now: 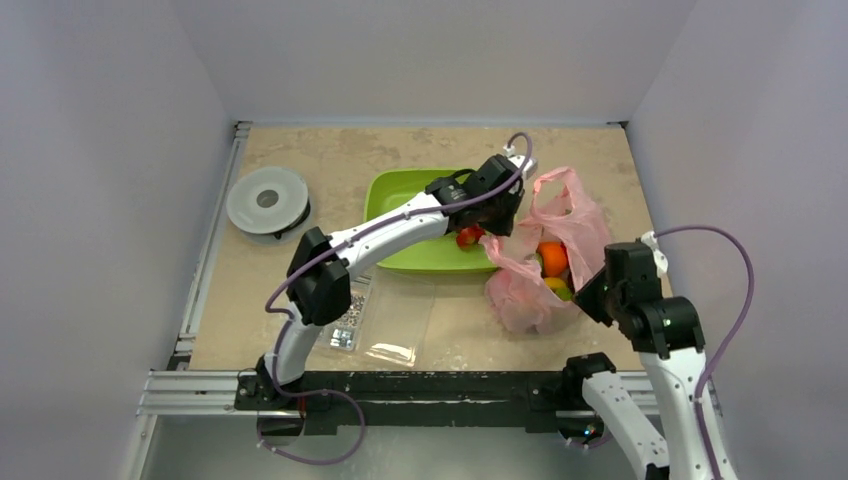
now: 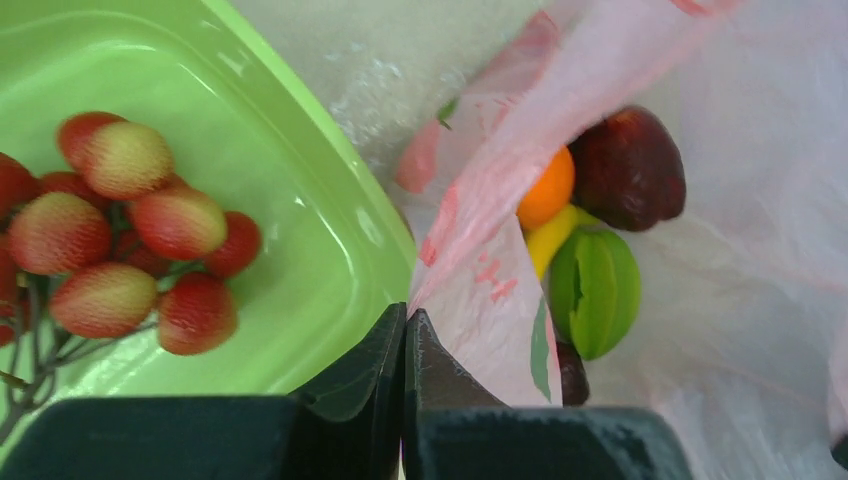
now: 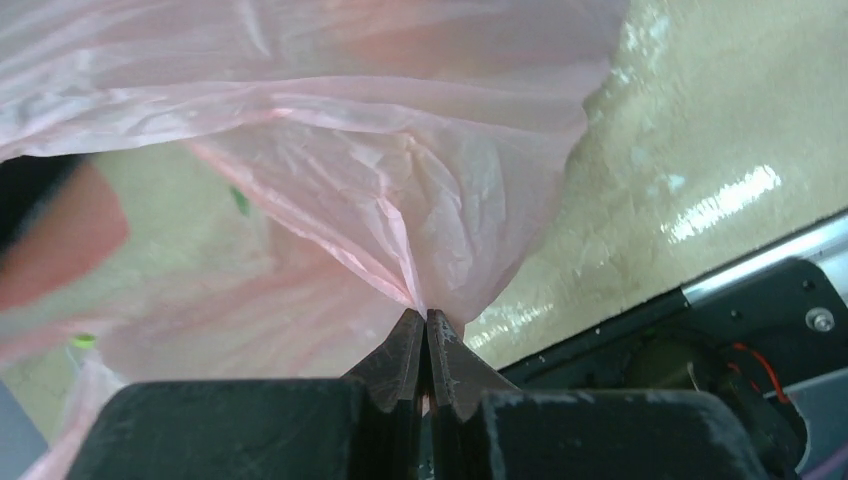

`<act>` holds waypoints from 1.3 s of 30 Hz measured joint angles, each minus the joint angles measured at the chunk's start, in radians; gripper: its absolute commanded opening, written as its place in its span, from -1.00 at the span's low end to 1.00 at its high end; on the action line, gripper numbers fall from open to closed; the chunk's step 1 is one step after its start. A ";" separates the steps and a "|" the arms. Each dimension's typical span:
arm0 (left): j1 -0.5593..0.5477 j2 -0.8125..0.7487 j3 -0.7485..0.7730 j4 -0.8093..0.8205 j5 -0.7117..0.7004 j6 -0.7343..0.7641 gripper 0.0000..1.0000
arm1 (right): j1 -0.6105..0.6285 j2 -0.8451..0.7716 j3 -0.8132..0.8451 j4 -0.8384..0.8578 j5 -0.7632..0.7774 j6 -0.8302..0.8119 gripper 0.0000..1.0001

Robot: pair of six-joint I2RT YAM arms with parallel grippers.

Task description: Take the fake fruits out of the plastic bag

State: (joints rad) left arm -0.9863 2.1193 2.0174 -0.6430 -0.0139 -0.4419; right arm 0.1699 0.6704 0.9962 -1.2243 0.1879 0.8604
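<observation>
The pink plastic bag (image 1: 520, 285) lies just right of the green tray (image 1: 395, 195), its mouth held apart. Inside it are fake fruits: a dark maroon one (image 2: 630, 165), an orange one (image 2: 548, 190), a yellow piece (image 2: 545, 240) and a green one (image 2: 595, 290). From above, the orange one (image 1: 552, 255) shows in the mouth. My left gripper (image 2: 405, 320) is shut on the plastic bag's (image 2: 480, 300) edge nearest the tray (image 2: 330, 200); from above, the left gripper (image 1: 492, 232) is at the bag's left rim. My right gripper (image 3: 425, 318) is shut on a pinch of the bag's film (image 3: 430, 200); from above, the right gripper (image 1: 588, 297) is at the bag's right side.
A cluster of red berries (image 2: 120, 230) on a stem lies in the tray. A grey round spool (image 1: 267, 200) sits at the left. A clear box of screws (image 1: 345, 325) and a clear flat sleeve (image 1: 400, 325) lie near the front rail (image 1: 400, 385).
</observation>
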 measured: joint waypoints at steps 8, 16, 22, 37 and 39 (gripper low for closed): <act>0.101 -0.006 -0.029 0.074 0.010 0.000 -1.00 | 0.000 -0.233 -0.047 -0.130 0.005 0.097 -1.00; 0.094 -0.028 -0.056 0.076 0.014 0.048 -1.00 | 0.000 -0.328 0.022 -0.151 -0.003 0.099 -1.00; 0.098 -0.028 -0.043 0.039 0.019 0.095 -1.00 | 0.000 -0.425 0.094 -0.153 -0.050 0.080 -1.00; 0.093 -0.297 -0.019 -0.075 0.249 0.088 0.23 | 0.000 -0.368 0.029 -0.140 -0.041 0.026 -1.00; 0.066 -0.371 -0.034 -0.061 0.302 0.109 -0.13 | 0.000 -0.362 0.021 -0.126 -0.042 0.013 -1.00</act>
State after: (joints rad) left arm -0.9207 1.7485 1.9831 -0.7044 0.2878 -0.3328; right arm 0.1699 0.3084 1.0172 -1.3499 0.1463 0.8738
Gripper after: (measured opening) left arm 0.633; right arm 0.004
